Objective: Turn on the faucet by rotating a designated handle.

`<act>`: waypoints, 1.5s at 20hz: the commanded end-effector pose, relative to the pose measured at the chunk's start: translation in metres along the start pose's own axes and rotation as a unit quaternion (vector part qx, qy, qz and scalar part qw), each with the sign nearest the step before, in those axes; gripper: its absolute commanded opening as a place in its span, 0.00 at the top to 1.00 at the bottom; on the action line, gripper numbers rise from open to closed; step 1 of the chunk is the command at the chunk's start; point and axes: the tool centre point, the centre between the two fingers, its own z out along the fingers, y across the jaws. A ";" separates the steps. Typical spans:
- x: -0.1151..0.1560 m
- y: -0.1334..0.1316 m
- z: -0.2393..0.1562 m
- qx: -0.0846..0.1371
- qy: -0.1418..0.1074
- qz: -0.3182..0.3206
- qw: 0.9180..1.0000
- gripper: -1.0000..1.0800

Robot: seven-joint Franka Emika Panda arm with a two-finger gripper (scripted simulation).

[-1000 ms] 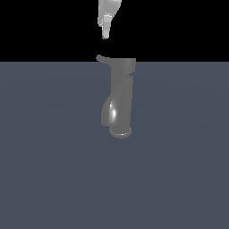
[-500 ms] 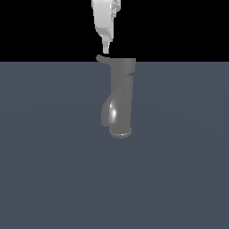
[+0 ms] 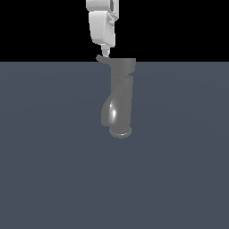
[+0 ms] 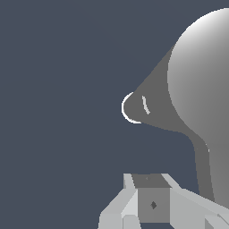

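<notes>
Grey faucet (image 3: 120, 98): upright on the table (image 3: 53, 156).
Handle (image 3: 102, 59): juts toward the exterior view's left.
Gripper (image 3: 104, 52): beside handle tip, not touching.
Jaws: spread unclear.

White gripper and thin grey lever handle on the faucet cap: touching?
No. Exterior view puts gripper right at handle; wrist view shows gap plainly.
</notes>
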 end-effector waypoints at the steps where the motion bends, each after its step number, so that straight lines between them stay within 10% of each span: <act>1: 0.000 -0.002 0.002 0.001 0.002 0.007 1.000 1.00; 30: -0.018 0.058 0.003 0.001 0.002 0.008 1.000 1.00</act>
